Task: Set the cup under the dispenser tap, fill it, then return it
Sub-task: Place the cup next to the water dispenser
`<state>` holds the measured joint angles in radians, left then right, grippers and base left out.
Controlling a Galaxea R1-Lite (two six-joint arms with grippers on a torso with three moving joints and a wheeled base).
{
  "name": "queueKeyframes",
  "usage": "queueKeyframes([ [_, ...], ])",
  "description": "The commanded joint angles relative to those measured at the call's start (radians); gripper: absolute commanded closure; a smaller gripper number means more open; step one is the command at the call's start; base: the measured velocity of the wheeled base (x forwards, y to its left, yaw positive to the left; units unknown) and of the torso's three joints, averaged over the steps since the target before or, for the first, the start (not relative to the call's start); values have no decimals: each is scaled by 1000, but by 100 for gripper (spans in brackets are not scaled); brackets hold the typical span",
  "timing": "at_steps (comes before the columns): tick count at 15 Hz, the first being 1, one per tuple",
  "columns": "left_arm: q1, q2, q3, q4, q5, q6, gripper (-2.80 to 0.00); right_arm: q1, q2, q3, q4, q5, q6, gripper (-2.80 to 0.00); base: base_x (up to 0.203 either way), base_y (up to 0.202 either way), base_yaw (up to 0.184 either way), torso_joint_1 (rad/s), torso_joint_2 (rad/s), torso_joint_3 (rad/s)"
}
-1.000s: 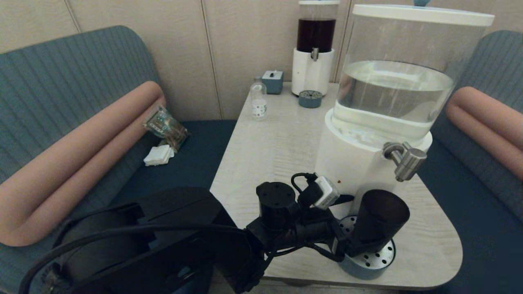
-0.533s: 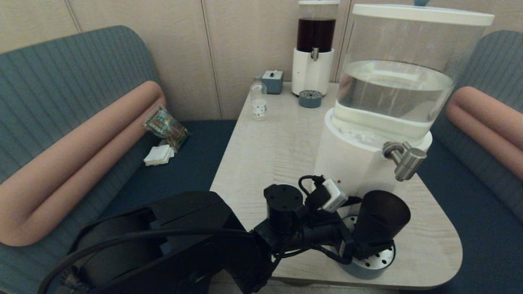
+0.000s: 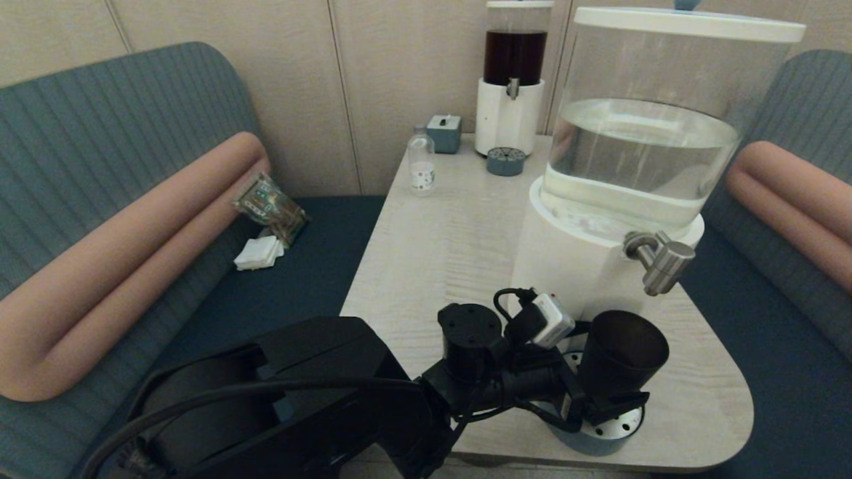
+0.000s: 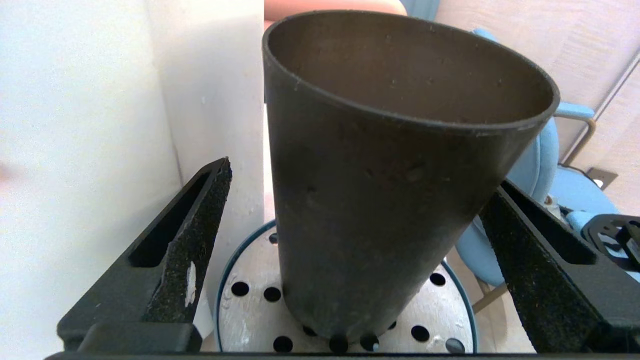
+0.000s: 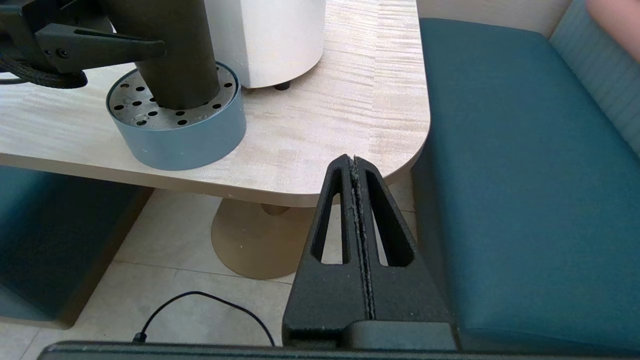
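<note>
Left gripper (image 3: 609, 406) had slid further around the smoky tumbler (image 3: 622, 356) since a second earlier, jaws spread wide either side, not gripping, tumbler upright on the perforated drip tray (image 3: 616, 429).

Smoky-black cup (image 3: 622, 356) on blue-grey, dot-perforated drip tray (image 3: 602, 436); pale wood-grain table (image 3: 439, 233)

My head view dim, muted, edges bowed. My left wrist view bright, white dispenser base (image 4: 75, 150) washed out. Shadows soft.
</note>
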<state>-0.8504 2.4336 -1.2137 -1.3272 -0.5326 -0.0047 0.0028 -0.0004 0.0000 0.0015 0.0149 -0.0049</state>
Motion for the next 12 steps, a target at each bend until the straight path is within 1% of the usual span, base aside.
queueKeyframes([
  [1,-1,4,-4,-11,-4,-2,-280,0,-1,0,0,0,-1,0,0,0,0,0,0,0],
  [4,-4,10,-12,-24,-3,-17,-280,0,-1,0,0,0,-1,0,0,0,0,0,0,0],
  [7,-11,32,-45,-47,17,-21,-280,0,-1,1,0,0,-1,0,0,0,0,0,0,0],
  [8,-16,39,-50,-49,20,-23,0,0,-1,2,0,0,-1,0,0,0,0,0,0,0],
  [12,-27,40,-50,-50,21,-31,0,0,-1,1,0,0,-1,0,0,0,0,0,0,0],
])
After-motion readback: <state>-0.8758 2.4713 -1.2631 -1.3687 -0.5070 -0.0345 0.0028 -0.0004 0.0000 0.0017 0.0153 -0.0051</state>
